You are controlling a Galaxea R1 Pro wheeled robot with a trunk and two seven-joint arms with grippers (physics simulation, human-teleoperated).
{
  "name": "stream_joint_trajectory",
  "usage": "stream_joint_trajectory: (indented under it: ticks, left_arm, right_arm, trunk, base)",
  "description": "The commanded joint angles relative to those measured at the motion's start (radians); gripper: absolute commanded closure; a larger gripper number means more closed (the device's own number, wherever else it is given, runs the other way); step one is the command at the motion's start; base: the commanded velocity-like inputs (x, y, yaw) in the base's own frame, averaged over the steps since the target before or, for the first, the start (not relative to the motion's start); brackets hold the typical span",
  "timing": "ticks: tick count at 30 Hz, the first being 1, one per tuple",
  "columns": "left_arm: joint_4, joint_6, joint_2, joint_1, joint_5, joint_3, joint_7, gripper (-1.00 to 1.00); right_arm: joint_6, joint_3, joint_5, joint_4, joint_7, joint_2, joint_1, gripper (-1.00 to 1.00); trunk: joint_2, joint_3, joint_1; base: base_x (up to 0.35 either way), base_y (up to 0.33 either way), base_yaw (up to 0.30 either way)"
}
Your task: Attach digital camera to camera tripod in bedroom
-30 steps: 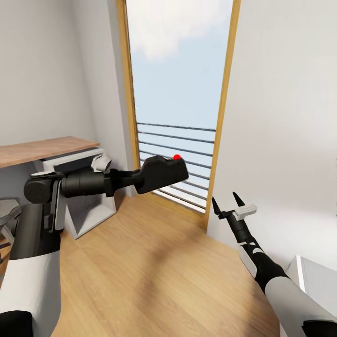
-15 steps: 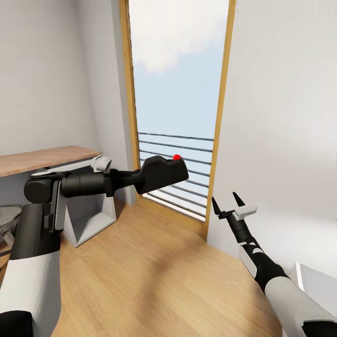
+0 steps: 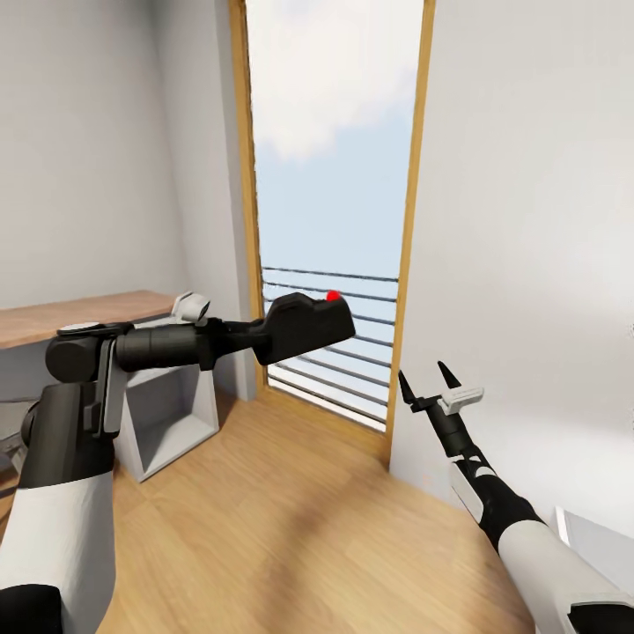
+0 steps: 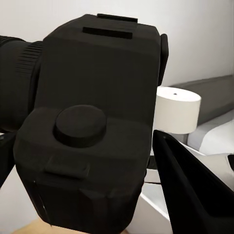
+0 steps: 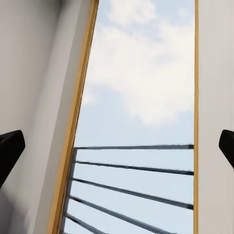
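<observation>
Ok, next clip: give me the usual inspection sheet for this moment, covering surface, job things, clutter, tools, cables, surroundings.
Surface: light wood floor; wooden desk top at the left.
Job's things: digital camera, black with a red button on top, held in the air in front of the window; tripod nothing seen.
Clutter: white open-fronted unit under the desk.
Tools: left tool shut on the digital camera; right tool open, holding nothing.
Cables: nothing seen.
Surroundings: tall wood-framed window with sky and dark railing bars; white walls either side.
</observation>
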Motion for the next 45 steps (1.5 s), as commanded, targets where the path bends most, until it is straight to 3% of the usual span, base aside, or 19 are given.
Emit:
stream_joint_trajectory:
  ticks: [1, 45]
  left_arm:
    - [0.000, 0.010, 0.000, -0.001, -0.004, 0.000, -0.006, 1.00]
    - [0.000, 0.010, 0.000, -0.001, -0.004, 0.000, -0.006, 1.00]
  right_arm:
    - [-0.003, 0.006, -0.011, 0.001, 0.003, -0.001, -0.001, -1.00]
    - [0.002, 0.021, -0.011, 0.023, 0.005, 0.000, -0.001, -1.00]
  trunk:
    - [0.000, 0.003, -0.001]
    - [0.308, 0.141, -0.169]
  base:
    - [0.000, 0.000, 0.000]
    - [0.000, 0.000, 0.000]
